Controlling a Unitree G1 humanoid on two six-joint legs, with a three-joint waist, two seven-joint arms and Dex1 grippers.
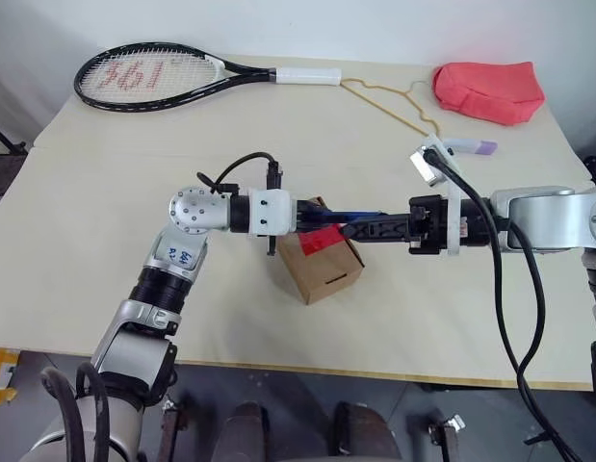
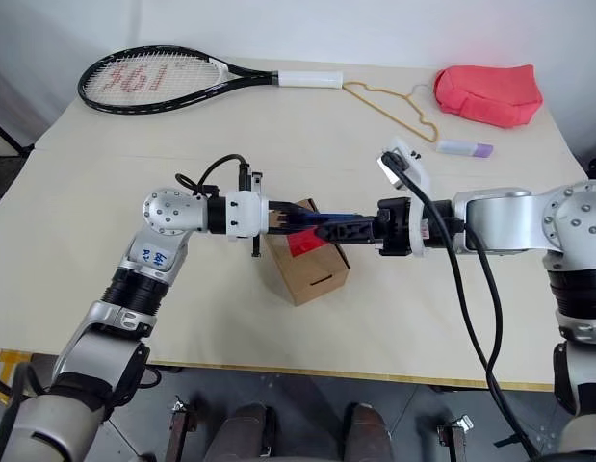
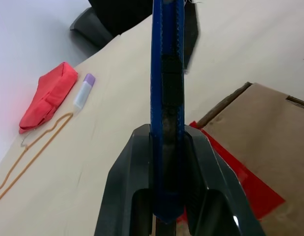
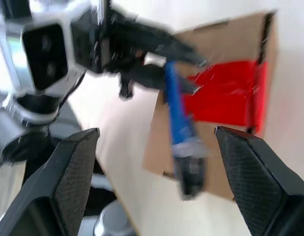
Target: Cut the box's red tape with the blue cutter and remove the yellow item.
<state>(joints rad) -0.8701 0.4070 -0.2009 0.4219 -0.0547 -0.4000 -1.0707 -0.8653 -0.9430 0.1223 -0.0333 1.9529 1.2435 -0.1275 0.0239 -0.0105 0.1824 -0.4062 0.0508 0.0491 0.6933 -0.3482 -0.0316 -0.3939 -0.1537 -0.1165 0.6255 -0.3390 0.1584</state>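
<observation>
The box (image 1: 322, 271), a small brown carton, stands at the table's middle with the wrinkled red tape (image 1: 321, 239) across its top. My left gripper (image 3: 167, 130) reaches in level from the left. It is shut on one end of the blue cutter (image 1: 355, 214), which lies level just above the box top. My right gripper (image 4: 156, 132) comes from the right, facing the left one. Its fingers (image 4: 73, 172) stand wide open on either side of the cutter's free end, not touching it. The yellow item is hidden.
A tennis racket (image 1: 153, 74) lies at the table's far left. A thin wire hanger (image 1: 394, 101), a red fabric pouch (image 1: 488, 89) and a white-and-purple tube (image 1: 471, 146) lie at the far right. The table's front edge (image 1: 307, 369) runs just below the box.
</observation>
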